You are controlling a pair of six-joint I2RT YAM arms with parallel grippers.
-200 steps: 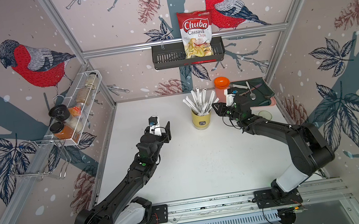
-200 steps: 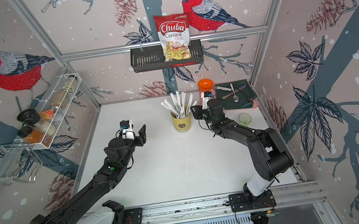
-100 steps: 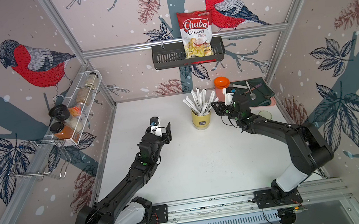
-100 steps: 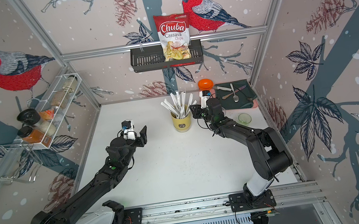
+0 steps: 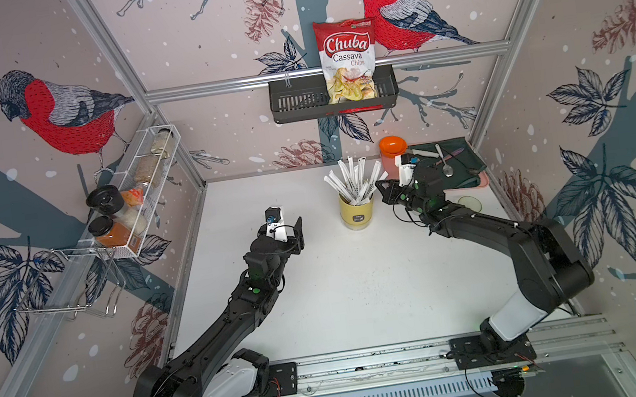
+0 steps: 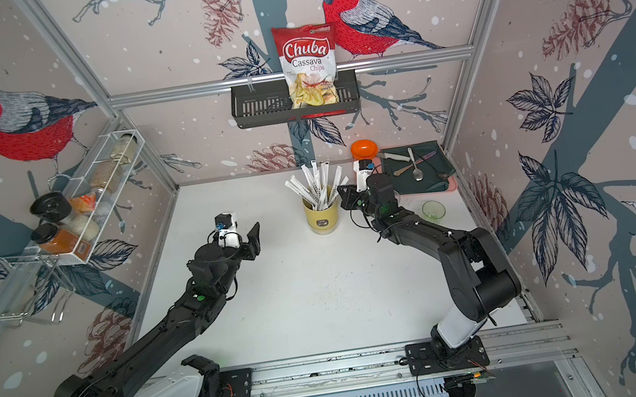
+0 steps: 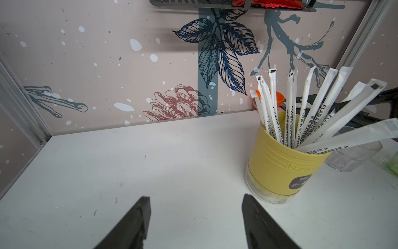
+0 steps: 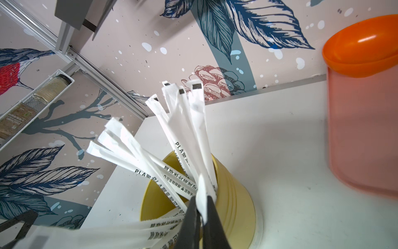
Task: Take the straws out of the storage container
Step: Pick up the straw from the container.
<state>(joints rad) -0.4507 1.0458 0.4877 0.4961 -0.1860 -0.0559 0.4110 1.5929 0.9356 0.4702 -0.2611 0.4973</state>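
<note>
The storage container [image 5: 356,213] [image 6: 322,217] is a pale yellow cup with a dark label, standing at the back middle of the white table. Several straws [image 5: 351,180] [image 6: 316,185] in white wrappers fan out of it. My right gripper [image 8: 200,197] [image 5: 383,187] is at the cup's right rim, shut on one straw [image 8: 202,189] that leans out over the container [image 8: 234,207]. My left gripper [image 7: 196,197] [image 5: 286,233] hovers open and empty over bare table to the left of the container [image 7: 280,170], apart from it and from the straws [image 7: 301,112].
An orange bowl on a flat pink tray [image 5: 393,152] [image 8: 361,129] stands just behind the right gripper. A dark green tray [image 5: 464,147] with cutlery lies at the back right, with a small green dish [image 6: 433,209] in front of it. A clear glass [image 7: 353,155] sits to the right of the cup. A wire spice rack [image 5: 132,199] hangs on the left wall.
My right gripper has closed on a straw at the cup's right rim. The left arm has hardly moved and stays open.
</note>
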